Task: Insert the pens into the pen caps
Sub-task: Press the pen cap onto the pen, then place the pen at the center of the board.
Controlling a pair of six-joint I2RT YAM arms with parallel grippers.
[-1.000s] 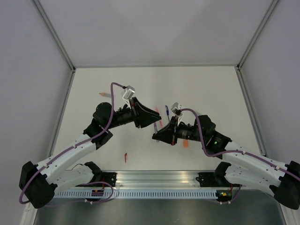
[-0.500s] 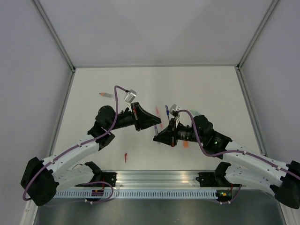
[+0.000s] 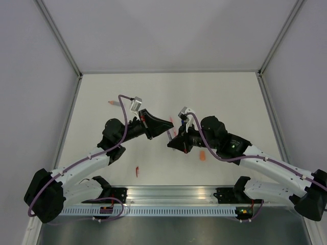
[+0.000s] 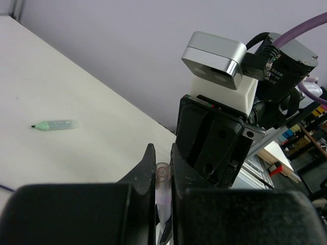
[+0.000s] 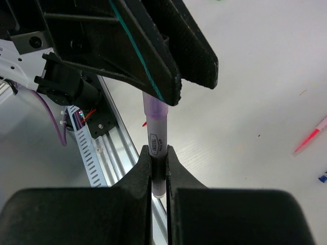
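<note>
Mid-frame in the overhead view, the left gripper (image 4: 162,152) has its jaws clamped on a pale lilac cap (image 4: 162,176) and the right gripper (image 5: 155,153) on the purple pen (image 5: 156,135); seating probably needs both axes collinear and a slow straight push.

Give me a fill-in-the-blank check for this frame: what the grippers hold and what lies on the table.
The pen gripped by the right gripper, its far end between the fingers of the left gripper, is ___ in colour.
The uncapped pen lying on the table in the left wrist view is ___.
In the top view the orange cap lies beside the ___ arm.
Missing words: purple; green; right.
</note>
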